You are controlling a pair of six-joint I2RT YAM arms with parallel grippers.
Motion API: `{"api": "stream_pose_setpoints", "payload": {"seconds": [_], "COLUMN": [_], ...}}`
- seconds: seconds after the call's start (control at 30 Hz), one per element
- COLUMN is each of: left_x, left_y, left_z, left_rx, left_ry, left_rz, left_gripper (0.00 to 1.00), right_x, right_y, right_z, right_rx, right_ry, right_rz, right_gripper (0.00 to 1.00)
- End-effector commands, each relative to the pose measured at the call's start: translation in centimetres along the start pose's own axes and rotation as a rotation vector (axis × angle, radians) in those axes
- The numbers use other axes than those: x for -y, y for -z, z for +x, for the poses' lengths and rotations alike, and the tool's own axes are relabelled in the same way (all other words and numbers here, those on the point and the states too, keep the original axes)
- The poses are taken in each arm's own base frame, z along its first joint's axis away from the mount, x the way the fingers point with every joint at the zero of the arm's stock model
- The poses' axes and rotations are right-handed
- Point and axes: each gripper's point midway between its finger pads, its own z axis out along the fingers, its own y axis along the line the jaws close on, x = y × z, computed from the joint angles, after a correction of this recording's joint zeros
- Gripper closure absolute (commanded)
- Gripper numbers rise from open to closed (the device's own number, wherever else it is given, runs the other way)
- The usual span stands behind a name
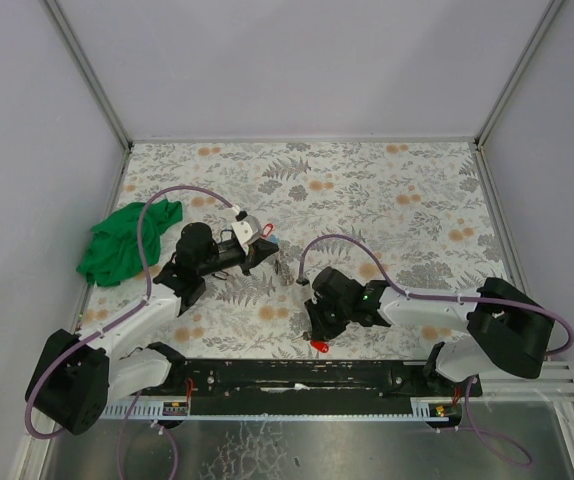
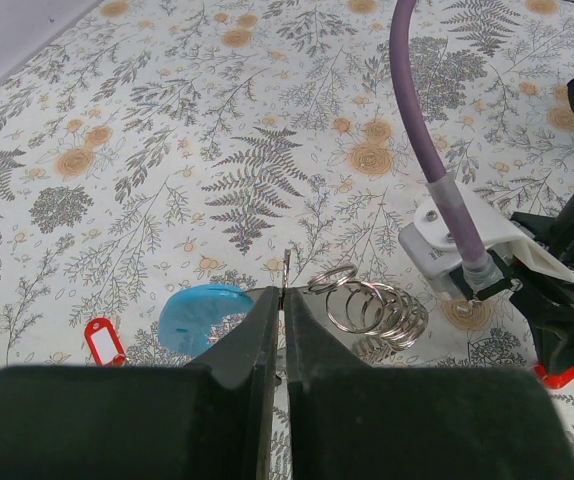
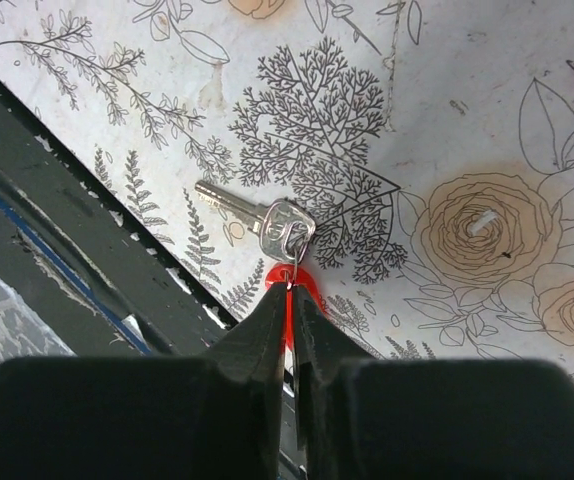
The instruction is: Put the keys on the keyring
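L gripper [image 2: 279,298] is pinched shut on the keyring [image 2: 202,315]. The light-blue arc sticks out just left of the tips and a thin metal sliver pokes up between them, held well above the table [image 1: 397,200] near centre. R gripper [image 3: 289,296] is closed narrow on the red tag of a red-tagged key [image 3: 252,212]. The silver blade lies flat on the table, just beside the black rail [image 3: 67,230] at the near edge, well apart from the keyring. A second red tag [image 2: 104,340] lies on the table left of the blue arc; its key isn't visible. A coil of silver rings [image 2: 372,308] sits just right of the L tips; can't tell if it's joined to the keyring. No other tag colours can be made out. Green cloth [image 1: 127,242] is off to the left, not involved. Progress looks early: both parts are gripped but no key appears threaded yet. Left to do, by judgement: lift the key, bring it to the ring, thread it, then repeat for the rest.
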Motion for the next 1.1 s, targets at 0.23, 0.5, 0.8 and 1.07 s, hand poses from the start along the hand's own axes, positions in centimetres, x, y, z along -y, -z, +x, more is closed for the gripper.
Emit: {"api": "stream_pose_setpoints", "payload": {"seconds": [0.23,0.5,0.8,1.07], "left_x": [0.0,0.1,-0.1,0.0], "left_y": [-0.2,-0.2,-0.1,0.1], "left_z": [-1.8,-1.9,-1.9,-2.2], "left_rx": [0.054,0.055,0.049,0.050], "left_ry": [-0.030,-0.035,-0.039,-0.047], "left_rz": [0.009,0.011,0.001,-0.001], "left_gripper": [1.00,1.00,1.00,1.00], "right_x": [-0.2,0.6,4.5,7.4], "right_y": [-0.5,1.0,7.8,11.8], "right_z": [-1.3,-2.2,-0.8,0.8], "right_rx": [0.034,0.054,-0.088,-0.244], "right_ry": [0.004,0.045,0.037,0.013], "right_rz": [0.020,0.091,0.425,0.619], "right_gripper": [0.79,0.99,1.00,1.00]}}
